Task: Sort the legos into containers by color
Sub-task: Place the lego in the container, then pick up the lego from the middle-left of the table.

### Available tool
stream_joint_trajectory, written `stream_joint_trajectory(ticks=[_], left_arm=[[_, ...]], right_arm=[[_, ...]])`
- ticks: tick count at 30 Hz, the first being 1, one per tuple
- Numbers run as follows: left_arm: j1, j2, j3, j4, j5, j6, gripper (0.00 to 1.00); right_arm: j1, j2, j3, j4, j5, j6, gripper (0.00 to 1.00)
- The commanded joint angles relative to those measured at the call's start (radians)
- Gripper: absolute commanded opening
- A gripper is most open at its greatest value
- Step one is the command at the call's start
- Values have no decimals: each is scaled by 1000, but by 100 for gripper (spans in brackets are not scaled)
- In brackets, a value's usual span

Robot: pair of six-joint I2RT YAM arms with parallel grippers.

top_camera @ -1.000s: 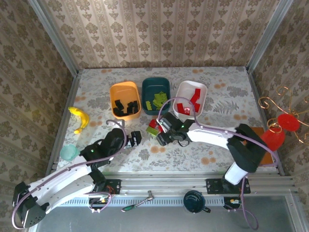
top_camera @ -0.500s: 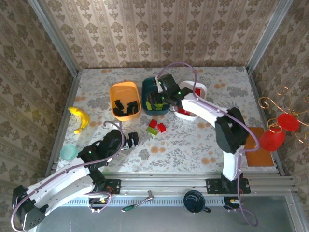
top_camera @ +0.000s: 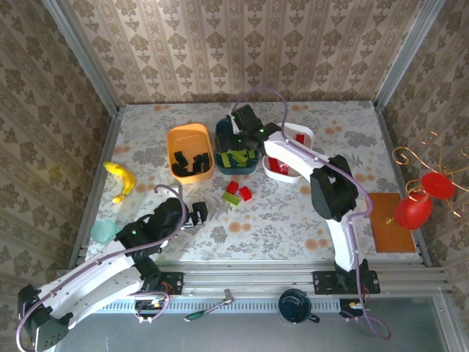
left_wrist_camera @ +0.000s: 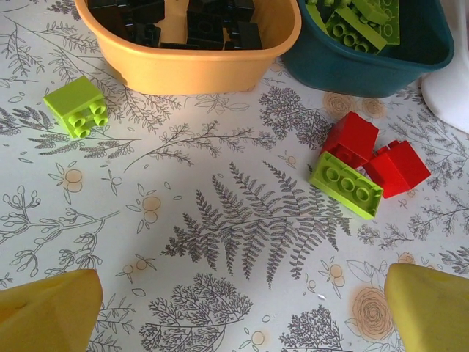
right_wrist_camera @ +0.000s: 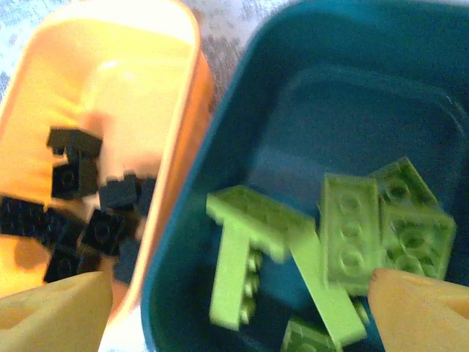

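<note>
Lime drop-off: your right gripper gapes empty over the teal tub, left gripper empty over the table; next, fetch a red brick.

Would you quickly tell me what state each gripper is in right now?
Left gripper: open, holding nothing.
Right gripper: open above the teal tub, holding nothing.

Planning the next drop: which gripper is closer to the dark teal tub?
Right. The right gripper hangs directly over the dark teal tub; the left gripper sits toward the table front, with loose bricks between.
</note>
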Motion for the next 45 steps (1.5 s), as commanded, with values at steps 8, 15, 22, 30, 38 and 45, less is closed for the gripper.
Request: stream_joint_trajectory(ticks=[8,15,22,30,38,45], left_arm=[[219,140,49,-26,20,90,96],[328,353,45,189,6,170,89],[487,575,69,367,120,207,74],[570,723,64,524,208,203,73],[598,806,88,583,223,216,69],[632,855,102,590,215,206,65]], right_arm=[[32,-412,-541,221,-24,42,92],[32,-479,-663,265,-21,70,92],[32,-510,-665,256,-8,61,92],[32,-538,-676,252,-6,55,92],[32,-562,-681,250,-9,56,92],[32,-569,-687,243,-3,51,92]])
